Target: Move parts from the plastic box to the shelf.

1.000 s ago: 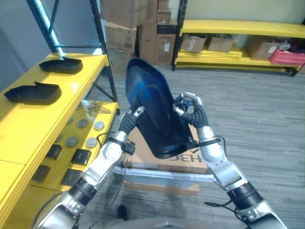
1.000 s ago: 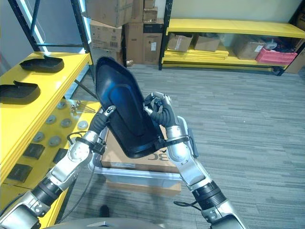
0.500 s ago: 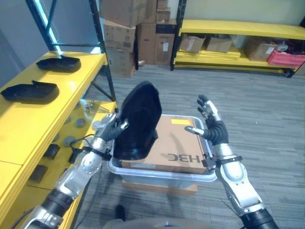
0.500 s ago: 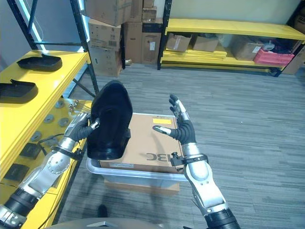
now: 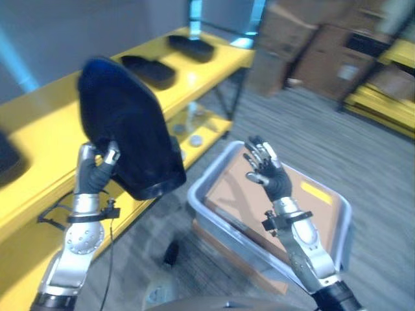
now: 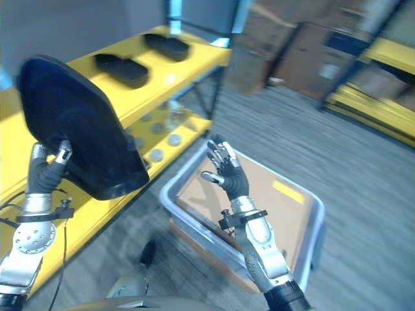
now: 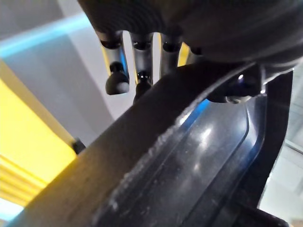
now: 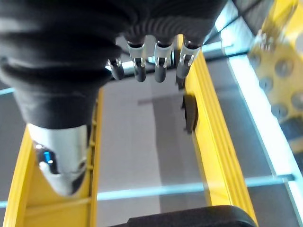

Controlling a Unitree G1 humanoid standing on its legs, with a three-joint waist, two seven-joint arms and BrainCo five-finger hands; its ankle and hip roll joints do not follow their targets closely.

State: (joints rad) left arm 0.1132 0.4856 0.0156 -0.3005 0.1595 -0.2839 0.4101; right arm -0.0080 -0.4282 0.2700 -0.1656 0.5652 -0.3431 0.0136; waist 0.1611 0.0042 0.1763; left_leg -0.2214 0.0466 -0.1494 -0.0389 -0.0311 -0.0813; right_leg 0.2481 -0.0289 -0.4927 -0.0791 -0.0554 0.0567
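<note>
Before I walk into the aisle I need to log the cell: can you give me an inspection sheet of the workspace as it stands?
Surface: yellow shelf, top level partly taken.
Job's things: large black part held up beside the shelf, not yet set down; two more black parts lie on the top level; grey plastic box on the floor holds a cardboard sheet.
Clutter: small round pieces on the lower level.
Hands: left hand grips the large part's lower edge; right hand open over the box, holding nothing.
Cables: a thin black one hangs from the left wrist.
Surroundings: cardboard cartons stacked behind; a second yellow rack further back.
</note>
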